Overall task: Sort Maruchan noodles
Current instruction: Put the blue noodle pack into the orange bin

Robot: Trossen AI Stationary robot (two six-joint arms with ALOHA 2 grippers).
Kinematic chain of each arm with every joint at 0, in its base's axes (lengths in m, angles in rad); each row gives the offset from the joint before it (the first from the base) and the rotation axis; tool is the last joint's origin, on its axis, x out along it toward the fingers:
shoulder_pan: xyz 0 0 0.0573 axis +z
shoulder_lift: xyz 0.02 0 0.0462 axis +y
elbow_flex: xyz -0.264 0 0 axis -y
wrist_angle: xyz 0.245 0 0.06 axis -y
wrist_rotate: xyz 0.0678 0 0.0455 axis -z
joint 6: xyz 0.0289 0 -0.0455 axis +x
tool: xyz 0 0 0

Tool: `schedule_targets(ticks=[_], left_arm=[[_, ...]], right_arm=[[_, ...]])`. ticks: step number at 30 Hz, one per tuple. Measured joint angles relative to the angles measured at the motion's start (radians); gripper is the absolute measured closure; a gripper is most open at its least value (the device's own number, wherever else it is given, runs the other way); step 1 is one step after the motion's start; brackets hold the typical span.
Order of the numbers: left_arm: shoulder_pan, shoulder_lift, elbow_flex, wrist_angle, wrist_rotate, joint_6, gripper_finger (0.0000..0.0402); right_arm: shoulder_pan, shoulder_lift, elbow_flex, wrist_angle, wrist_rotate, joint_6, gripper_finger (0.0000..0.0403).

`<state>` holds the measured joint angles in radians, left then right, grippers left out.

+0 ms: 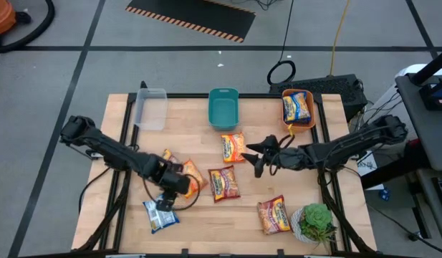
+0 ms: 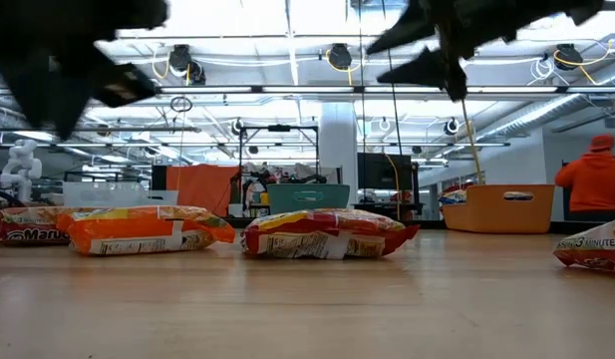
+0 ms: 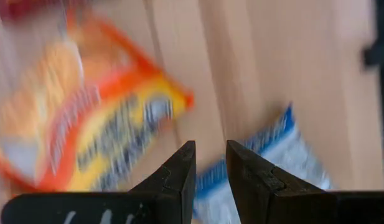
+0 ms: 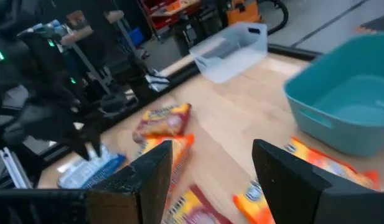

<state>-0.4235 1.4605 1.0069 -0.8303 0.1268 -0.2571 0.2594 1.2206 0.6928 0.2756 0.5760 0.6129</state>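
Several Maruchan noodle packets lie flat on the wooden table: an orange one point(image 1: 233, 147), a red one point(image 1: 223, 183), another red one point(image 1: 274, 213), an orange one and a dark red-and-yellow one at the left, and a blue-white one point(image 1: 160, 213). A blue-yellow packet point(image 1: 296, 107) lies in the orange bin point(image 1: 315, 107). My left gripper point(image 1: 165, 203) points down above the blue-white packet point(image 3: 285, 155), its fingers point(image 3: 179, 168) a narrow gap apart with nothing between them. My right gripper point(image 1: 255, 158) hovers open over the table's middle, to the right of the orange packet, its wide-apart fingers point(image 4: 151, 174) empty.
A clear bin point(image 1: 150, 107), a teal bin point(image 1: 223, 107) and the orange bin stand along the far edge. A green potted plant point(image 1: 317, 222) sits at the near right corner. A person in orange point(image 2: 596, 175) is in the room beyond the table.
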Motion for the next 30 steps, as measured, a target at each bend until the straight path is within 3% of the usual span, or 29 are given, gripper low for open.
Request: schedule_targets(ticks=[7, 14, 24, 30], left_arm=[[-0.181, 0.000, 0.000, -0.167, -0.120, -0.156, 0.0309], [-0.359, 0.000, 0.000, -0.161, -0.133, -0.264, 0.0309], [-0.495, 0.000, 0.000, -0.161, -0.139, -0.303, 0.0309], [-0.555, 0.000, 0.000, -0.159, -0.208, -0.410, 0.0309]], right_arm=[[0.027, 0.170, 0.214, 0.002, 0.004, -0.093, 0.0188], [0.031, 0.318, 0.369, -0.003, 0.003, -0.135, 0.0188], [0.083, 0.403, 0.453, 0.001, 0.000, -0.102, 0.0188], [0.155, 0.403, 0.478, 0.018, 0.046, -0.109, 0.0188]])
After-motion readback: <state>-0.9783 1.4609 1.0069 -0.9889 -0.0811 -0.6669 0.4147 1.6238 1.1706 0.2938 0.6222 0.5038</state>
